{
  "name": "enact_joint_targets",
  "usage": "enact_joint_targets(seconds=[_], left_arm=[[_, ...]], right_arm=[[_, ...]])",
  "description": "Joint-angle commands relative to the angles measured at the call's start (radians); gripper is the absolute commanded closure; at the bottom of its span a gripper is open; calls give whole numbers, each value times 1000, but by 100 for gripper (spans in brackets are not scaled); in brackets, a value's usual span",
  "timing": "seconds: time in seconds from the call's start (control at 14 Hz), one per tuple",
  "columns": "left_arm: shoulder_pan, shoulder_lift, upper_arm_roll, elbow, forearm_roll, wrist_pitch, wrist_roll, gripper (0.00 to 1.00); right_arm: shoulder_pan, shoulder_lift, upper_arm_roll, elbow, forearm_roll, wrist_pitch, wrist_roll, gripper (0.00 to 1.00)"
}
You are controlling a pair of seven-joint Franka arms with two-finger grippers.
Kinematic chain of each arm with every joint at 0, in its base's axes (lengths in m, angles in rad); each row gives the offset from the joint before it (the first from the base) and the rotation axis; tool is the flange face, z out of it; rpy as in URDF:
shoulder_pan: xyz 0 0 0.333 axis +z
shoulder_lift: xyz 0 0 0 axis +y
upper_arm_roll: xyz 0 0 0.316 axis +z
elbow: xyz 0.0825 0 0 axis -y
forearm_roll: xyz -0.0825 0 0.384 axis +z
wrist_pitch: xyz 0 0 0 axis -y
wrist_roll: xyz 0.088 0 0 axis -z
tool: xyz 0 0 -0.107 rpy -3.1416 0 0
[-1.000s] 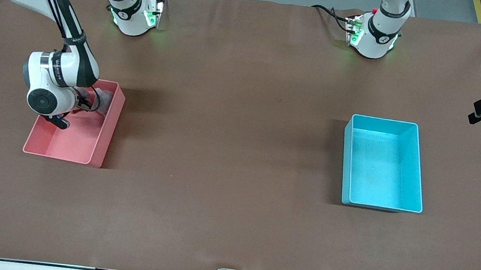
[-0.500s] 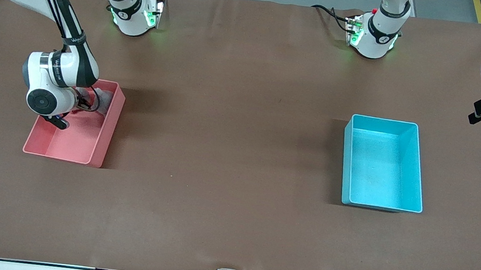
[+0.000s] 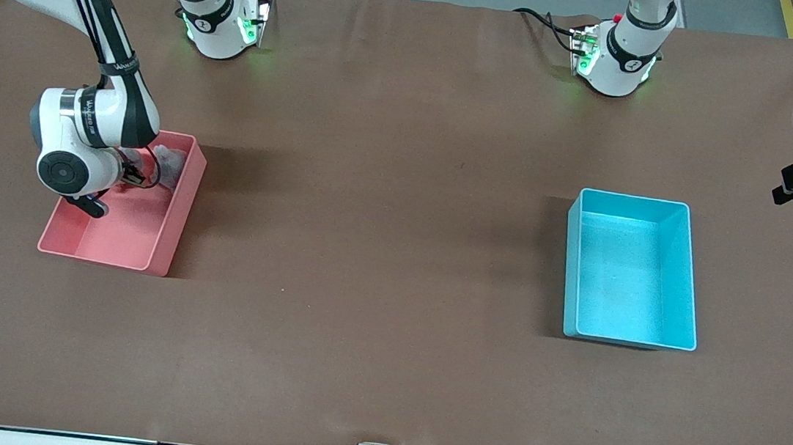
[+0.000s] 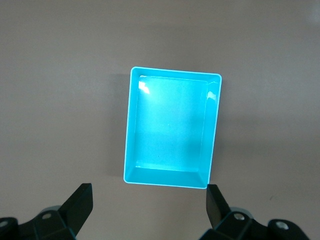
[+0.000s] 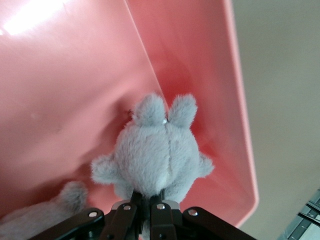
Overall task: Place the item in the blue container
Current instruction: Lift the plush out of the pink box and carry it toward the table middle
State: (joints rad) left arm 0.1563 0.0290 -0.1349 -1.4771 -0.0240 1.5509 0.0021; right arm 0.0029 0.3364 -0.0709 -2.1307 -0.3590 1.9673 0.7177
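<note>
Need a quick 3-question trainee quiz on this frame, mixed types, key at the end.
1. True or false: the blue container already holds the item.
2. Multiple choice: the right gripper is shut on
A. the wall of the pink bin
B. a grey plush toy
C. nothing
3. Fill in: the left gripper, jaws open, hovers over the table beside the ___ container.

Key
1. False: both the front view and the left wrist view show it empty.
2. B: the right wrist view shows the jaws pinching the toy inside the pink bin.
3. blue
</note>
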Motion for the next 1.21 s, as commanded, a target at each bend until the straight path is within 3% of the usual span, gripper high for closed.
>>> enact_joint_targets(seconds=[0.0,0.43,0.64,0.93,1.14], left_arm=[[3,0,0,9,-13,3,-8,0],[3,0,0,9,-11,5,-7,0],[3,3,5,9,1,5,-2,0],[3,3,5,9,1,5,1,0],[2,2,3,9,-1,3,1,0]], right_arm=[[11,12,11,107,-12,-103,6,100],[116,13,31,380,96,-387,14,100],[161,12,31,477,275,-485,28,100],[259,13,31,520,451,-453,141,100],[345,24,31,519,524,-302,297,100]])
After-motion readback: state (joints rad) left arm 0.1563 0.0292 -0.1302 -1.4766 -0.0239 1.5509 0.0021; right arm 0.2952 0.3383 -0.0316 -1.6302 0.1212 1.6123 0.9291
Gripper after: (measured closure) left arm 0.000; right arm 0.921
